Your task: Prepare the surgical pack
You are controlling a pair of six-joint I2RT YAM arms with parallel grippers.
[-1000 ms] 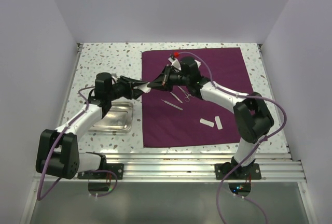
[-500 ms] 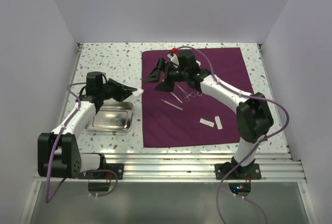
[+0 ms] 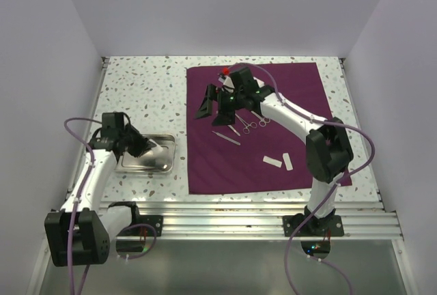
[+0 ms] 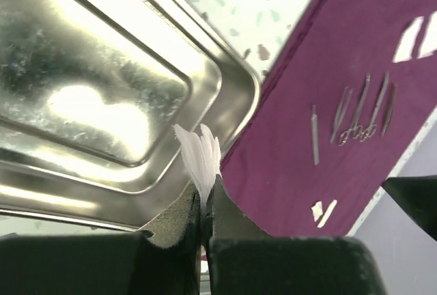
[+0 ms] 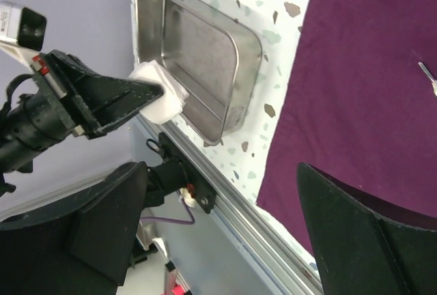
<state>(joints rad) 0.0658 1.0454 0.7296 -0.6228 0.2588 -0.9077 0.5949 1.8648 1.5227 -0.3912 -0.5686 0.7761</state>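
**Over the steel tray, a gauze square pinched and ready to drop**

The left gripper [image 4: 205, 199] is clamped tight on a folded white gauze square [image 4: 199, 155], whose soft, layered edges fan out past its tip. It hangs above the rim of the steel tray [image 4: 89, 56], near one corner. The tray is a shallow, shiny rectangle with rounded corners and a scuffed floor. To place the gauze well, the gripper should probably move further over the tray floor and lower before letting go, since light gauze may cling or flutter out. The right gripper [image 3: 214, 107] is spread wide and empty above the dark-purple cloth [image 3: 218, 169], a flat matte square. On it lie thin silver scissors [image 3: 256, 123], tweezers [image 3: 226, 137] and two more gauze squares [image 3: 273, 162].
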